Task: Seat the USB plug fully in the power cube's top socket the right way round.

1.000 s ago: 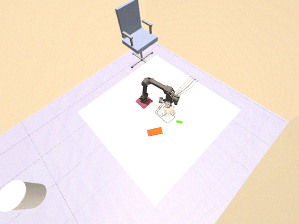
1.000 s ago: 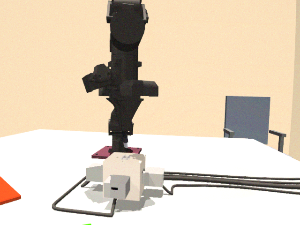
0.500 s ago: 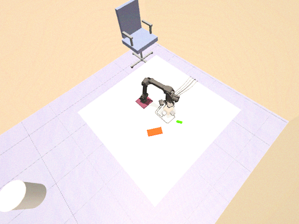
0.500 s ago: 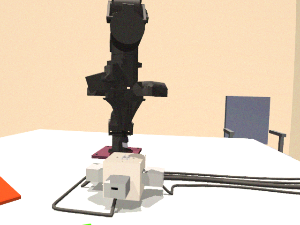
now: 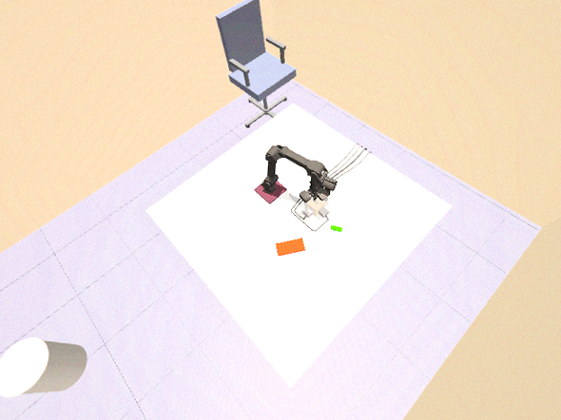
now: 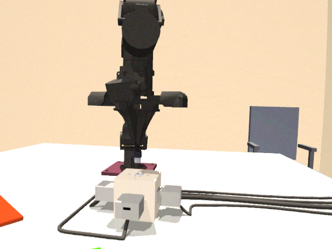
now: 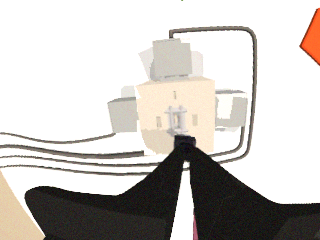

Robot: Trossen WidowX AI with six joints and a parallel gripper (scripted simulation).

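Observation:
The beige power cube [image 5: 315, 207] [image 6: 123, 186] [image 7: 150, 100] stands on the table with the metal-framed socket [image 6: 138, 174] [image 7: 170, 120] on its top. My gripper [image 6: 137, 151] [image 7: 186, 152] points down above the cube, shut on the USB plug. The plug [image 6: 137, 160] [image 7: 184, 140] shows a dark body at the fingertips and, in the exterior view, a light metal end below. It is out of the socket, with a gap above the cube's top. Which way round the plug faces cannot be told.
Grey adapter blocks [image 6: 129, 206] [image 7: 171, 58] stick out from the cube's sides. Dark cables [image 6: 91, 235] [image 7: 255, 90] loop around it and run off across the table. An orange slab [image 5: 290, 246] [image 6: 8, 211] [image 7: 312, 37] and a green block [image 5: 336, 228] lie nearby.

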